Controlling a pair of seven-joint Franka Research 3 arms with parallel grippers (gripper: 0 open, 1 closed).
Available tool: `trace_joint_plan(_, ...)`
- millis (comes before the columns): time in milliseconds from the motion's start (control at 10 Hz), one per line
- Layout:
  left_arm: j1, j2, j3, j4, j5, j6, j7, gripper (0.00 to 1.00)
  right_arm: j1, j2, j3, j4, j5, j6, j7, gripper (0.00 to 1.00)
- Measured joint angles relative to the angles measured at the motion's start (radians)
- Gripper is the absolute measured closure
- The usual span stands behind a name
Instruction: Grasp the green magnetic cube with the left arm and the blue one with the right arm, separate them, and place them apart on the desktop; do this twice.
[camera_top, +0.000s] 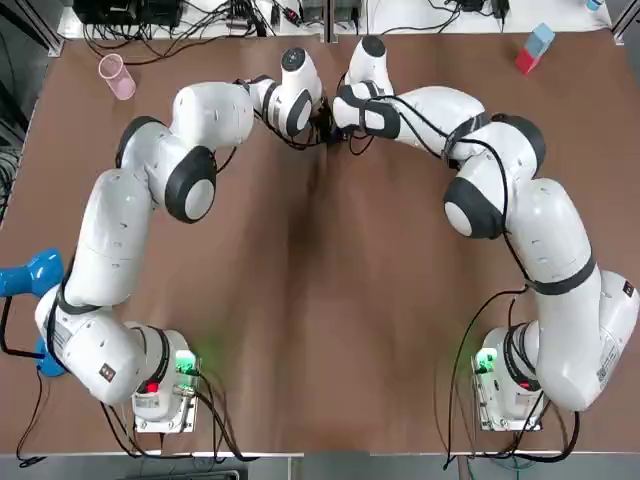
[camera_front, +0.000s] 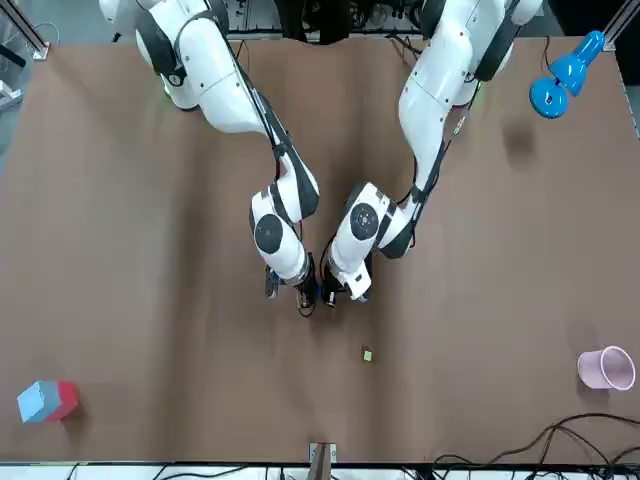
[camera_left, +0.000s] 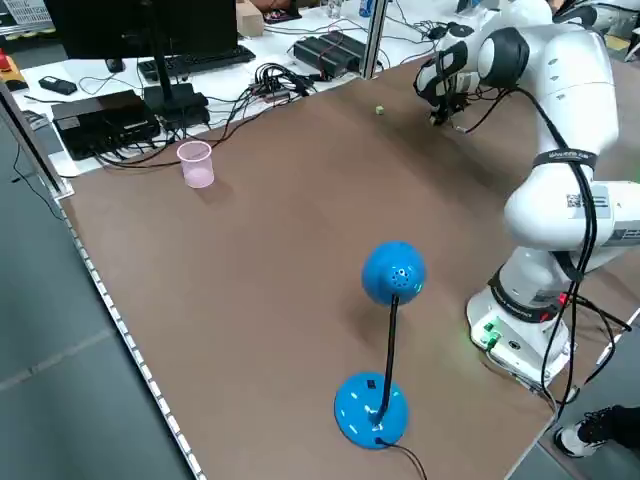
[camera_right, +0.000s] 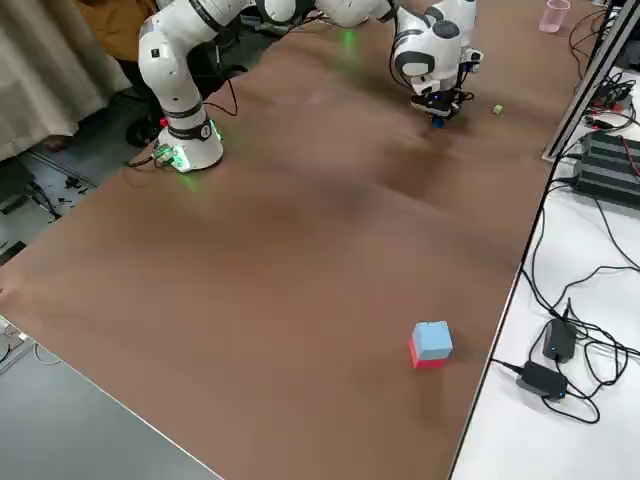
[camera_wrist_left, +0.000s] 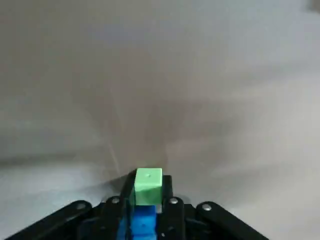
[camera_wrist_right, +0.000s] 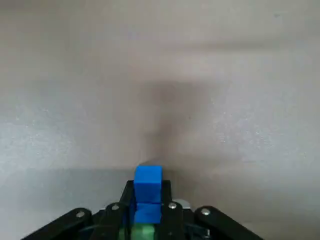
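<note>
The green cube and the blue cube are together in the far middle of the table, low over its surface; whether they touch it I cannot tell. The left gripper has its two fingers closed narrowly on the green cube. The right gripper is closed in the same way on the blue cube. Each wrist view shows the other colour directly behind the held cube, so the two seem joined by their magnets.

My judgement is that both grasps are made, but the pulling apart is not yet done, and the placing apart is also left. A small greenish piece lies alone on the table near the grippers. It may be a cube from another pair, but I cannot tell, so I cannot say which of the two rounds this is.

The cubes look like smooth hard plastic with flat faces and clean edges; the green one has a small dot on one face. The table is brown and matte. A clear pink cup, a glossy blue lamp and a red and blue block stand well apart from the work.
</note>
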Motion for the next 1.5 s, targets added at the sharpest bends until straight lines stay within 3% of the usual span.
trace_joint_plan(400, 0.005, -0.007, 0.01, 0.0, 0.0, -0.032, 0.006, 0.76, 0.0, 0.0, 0.0, 0.0, -0.002, -0.002, -0.001, 0.76)
trace_joint_plan(900, 0.081, -0.105, 0.017, -0.032, 0.002, -0.446, 0.115, 0.76, 0.001, -0.017, 0.0, 0.0, -0.009, -0.064, -0.003, 0.76)
trace_joint_plan(1100, 0.077, -0.203, 0.013, -0.137, 0.002, -0.516, 0.119, 0.76, 0.005, -0.021, 0.001, -0.005, -0.015, -0.073, -0.01, 0.76)
trace_joint_plan(1400, 0.074, -0.407, -0.055, -0.417, 0.002, -0.528, 0.115, 0.76, 0.011, -0.023, 0.002, -0.013, -0.016, -0.073, -0.026, 0.74)
trace_joint_plan(1500, 0.069, -0.453, -0.091, -0.492, 0.002, -0.529, 0.1, 0.76, 0.011, -0.025, 0.001, -0.013, -0.016, -0.073, -0.037, 0.63)
